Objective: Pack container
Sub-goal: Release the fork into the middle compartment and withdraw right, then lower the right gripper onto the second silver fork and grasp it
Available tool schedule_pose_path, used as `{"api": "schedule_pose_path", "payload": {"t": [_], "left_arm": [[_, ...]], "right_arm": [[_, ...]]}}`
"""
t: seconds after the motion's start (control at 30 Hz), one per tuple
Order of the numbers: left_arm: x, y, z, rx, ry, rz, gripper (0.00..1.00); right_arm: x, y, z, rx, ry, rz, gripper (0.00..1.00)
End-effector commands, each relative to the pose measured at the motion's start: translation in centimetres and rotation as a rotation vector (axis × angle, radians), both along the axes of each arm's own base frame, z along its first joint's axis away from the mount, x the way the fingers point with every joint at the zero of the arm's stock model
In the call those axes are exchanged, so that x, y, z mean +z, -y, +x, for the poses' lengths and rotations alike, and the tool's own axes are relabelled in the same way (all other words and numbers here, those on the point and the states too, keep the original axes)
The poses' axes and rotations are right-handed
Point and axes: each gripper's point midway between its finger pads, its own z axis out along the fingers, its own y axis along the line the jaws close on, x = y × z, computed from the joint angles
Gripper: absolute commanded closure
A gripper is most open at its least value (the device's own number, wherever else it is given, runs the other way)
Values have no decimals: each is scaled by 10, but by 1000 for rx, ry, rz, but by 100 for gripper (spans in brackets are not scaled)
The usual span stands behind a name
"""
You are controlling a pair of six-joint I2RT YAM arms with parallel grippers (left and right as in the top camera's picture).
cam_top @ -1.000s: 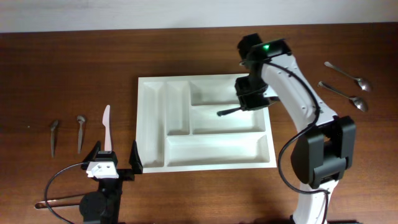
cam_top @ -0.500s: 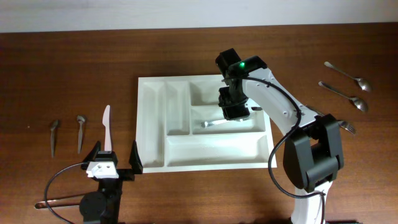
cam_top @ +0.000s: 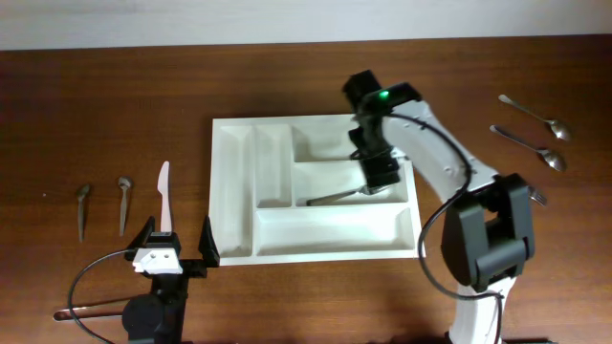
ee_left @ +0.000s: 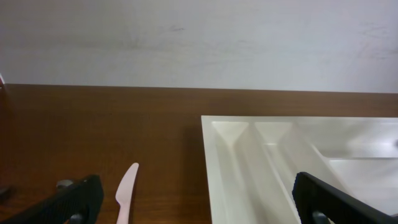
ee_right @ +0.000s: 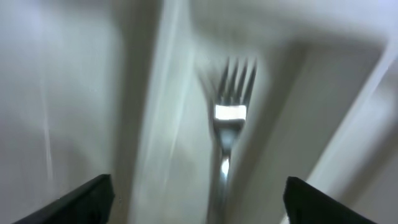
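The container (cam_top: 234,182) is a large white tray with compartments at the table's middle. A metal fork (cam_top: 330,199) lies in its middle wide compartment. My right gripper (cam_top: 379,178) hovers over the fork's right end. In the right wrist view the fork (ee_right: 229,124) lies blurred on the tray floor between the wide-apart fingers of my right gripper (ee_right: 208,202), which is open and holds nothing. My left gripper (cam_top: 178,245) is open at the tray's front left corner, just short of a pale plastic knife (cam_top: 164,191). In the left wrist view my left gripper (ee_left: 199,208) frames the knife (ee_left: 127,194) and the container's (ee_left: 249,155) left edge.
Two dark spoons (cam_top: 83,206) (cam_top: 123,199) lie at the far left. Two metal spoons (cam_top: 535,112) (cam_top: 529,145) lie at the back right, and another utensil (cam_top: 538,197) peeks out behind the right arm. A metal utensil (cam_top: 86,310) lies beside the left arm's base.
My right gripper carried the fork from the tray's back right to the middle wide compartment, then opened. The fork now lies loose in the tray. The left arm has not moved.
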Motion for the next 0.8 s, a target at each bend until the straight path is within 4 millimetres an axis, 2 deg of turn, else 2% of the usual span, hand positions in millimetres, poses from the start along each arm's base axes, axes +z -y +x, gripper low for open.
{"api": "schedule_pose_path", "payload": {"t": [0.0, 0.03, 0.17, 0.27, 0.37, 0.57, 0.77], "left_arm": [[-2, -3, 0, 17, -1, -6, 1], [-2, -3, 0, 17, -1, -6, 1], [-2, -3, 0, 17, -1, -6, 1], [-2, -3, 0, 17, -1, -6, 1], [-2, -3, 0, 17, -1, -6, 1], [-2, -3, 0, 17, -1, -6, 1], [-2, -3, 0, 17, -1, -6, 1]], "right_arm": [[25, 60, 15, -46, 70, -58, 3], [30, 78, 18, -89, 81, -56, 1], [42, 139, 27, -247, 131, -36, 1], [42, 185, 23, -299, 126, -43, 1], [36, 222, 16, -309, 105, -57, 1], [24, 271, 4, -425, 81, -63, 1], [20, 299, -9, -500, 69, -64, 6]]}}
